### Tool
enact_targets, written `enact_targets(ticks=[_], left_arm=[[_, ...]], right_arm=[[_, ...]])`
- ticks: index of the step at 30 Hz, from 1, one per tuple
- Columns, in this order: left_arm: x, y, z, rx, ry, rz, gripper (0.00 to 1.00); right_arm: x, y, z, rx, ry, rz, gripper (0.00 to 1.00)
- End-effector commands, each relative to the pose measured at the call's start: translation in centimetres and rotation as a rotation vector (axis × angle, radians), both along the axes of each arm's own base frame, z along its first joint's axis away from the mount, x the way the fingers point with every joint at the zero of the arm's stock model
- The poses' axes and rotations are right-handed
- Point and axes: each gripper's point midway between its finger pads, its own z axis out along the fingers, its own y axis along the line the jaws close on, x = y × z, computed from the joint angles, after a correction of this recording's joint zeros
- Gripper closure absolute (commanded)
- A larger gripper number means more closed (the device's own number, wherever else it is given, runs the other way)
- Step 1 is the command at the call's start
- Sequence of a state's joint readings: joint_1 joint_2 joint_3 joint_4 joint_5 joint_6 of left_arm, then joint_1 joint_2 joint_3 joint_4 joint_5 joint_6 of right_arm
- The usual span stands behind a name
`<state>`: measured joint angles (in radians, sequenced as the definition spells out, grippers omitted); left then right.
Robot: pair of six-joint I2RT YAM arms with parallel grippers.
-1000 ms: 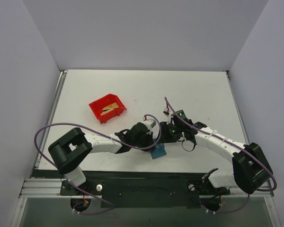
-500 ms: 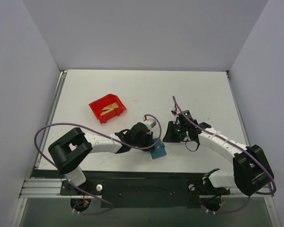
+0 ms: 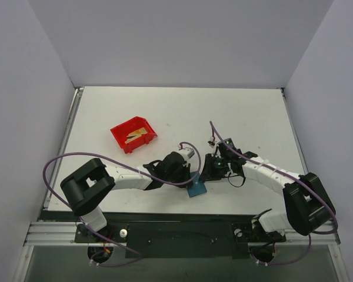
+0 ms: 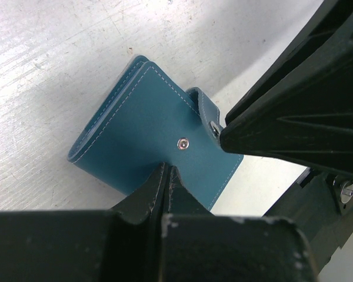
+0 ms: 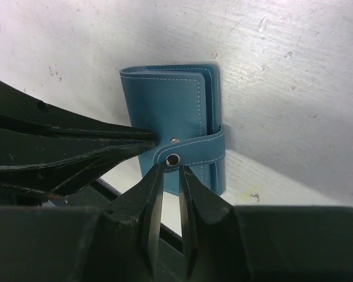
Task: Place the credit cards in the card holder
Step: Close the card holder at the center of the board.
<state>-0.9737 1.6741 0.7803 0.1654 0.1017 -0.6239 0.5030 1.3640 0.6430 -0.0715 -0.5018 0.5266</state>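
Note:
The teal card holder [image 3: 196, 188] lies folded near the table's front edge, its snap tab [image 4: 201, 104] lifted off the stud. My left gripper [image 4: 167, 168] is shut, with its joined tips pressing on the card holder's [image 4: 141, 126] face; it comes in from the left [image 3: 190, 178]. My right gripper [image 5: 172, 169] stands at the end of the tab [image 5: 191, 151], jaws narrowed on it beside the snap ring. It reaches the card holder [image 5: 165, 103] from the right [image 3: 205, 174]. The gold-tan credit cards [image 3: 136, 136] lie in the red bin.
The red bin [image 3: 119, 131] sits at the left middle of the table. The table's front edge and the black base rail [image 3: 176, 235] run just in front of the card holder. Purple cables loop over both arms.
My right gripper's jaws have narrowed. Its wrist drew slightly right, then came back in against the card holder's tab. The left arm and the card holder stay put.

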Motion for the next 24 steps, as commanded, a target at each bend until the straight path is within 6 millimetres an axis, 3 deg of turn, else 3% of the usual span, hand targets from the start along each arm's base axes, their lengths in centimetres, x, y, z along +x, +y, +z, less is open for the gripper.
enact_targets(ticks=[1, 24], left_arm=[[-0.44, 0.48, -1.16, 0.057, 0.02, -0.012, 1.0], [-0.52, 0.63, -1.2, 0.058, 0.021, -0.01, 1.0]], right_arm=[[-0.28, 0.93, 0.1, 0.024, 0.012, 0.031, 0.87], [0.52, 1.86, -0.09, 0.013, 0.007, 0.043, 0.87]])
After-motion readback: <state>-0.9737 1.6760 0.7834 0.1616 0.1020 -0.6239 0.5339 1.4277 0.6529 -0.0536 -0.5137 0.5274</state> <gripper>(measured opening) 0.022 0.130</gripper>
